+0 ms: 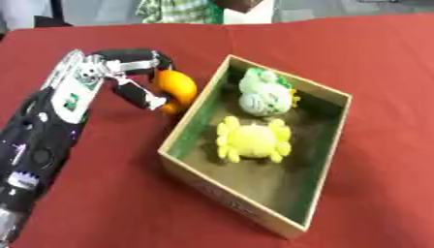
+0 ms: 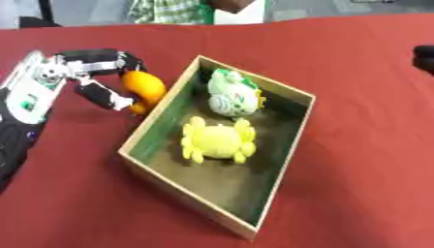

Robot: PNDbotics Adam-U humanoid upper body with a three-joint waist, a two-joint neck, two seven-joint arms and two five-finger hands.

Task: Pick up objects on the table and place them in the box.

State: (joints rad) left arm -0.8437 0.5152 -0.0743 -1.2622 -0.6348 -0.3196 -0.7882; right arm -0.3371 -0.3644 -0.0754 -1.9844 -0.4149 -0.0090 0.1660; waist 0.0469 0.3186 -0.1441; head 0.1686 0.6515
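My left hand [image 1: 127, 77] reaches in from the left with its fingers and thumb curled round an orange, curved object [image 1: 176, 88], held just outside the left wall of the wooden box [image 1: 188, 120]. Inside the box lie a yellow plush toy [image 1: 254, 139] in the middle and a green-and-white plush toy [image 1: 264, 95] at the far end. A dark shape at the right edge of the right eye view may be my right hand [image 2: 424, 58]; its fingers cannot be made out.
The table is covered with a red cloth [image 1: 101, 203]. A person in a green checked garment [image 1: 178, 10] stands at the far edge. The box sits askew, its near corner toward the lower right.
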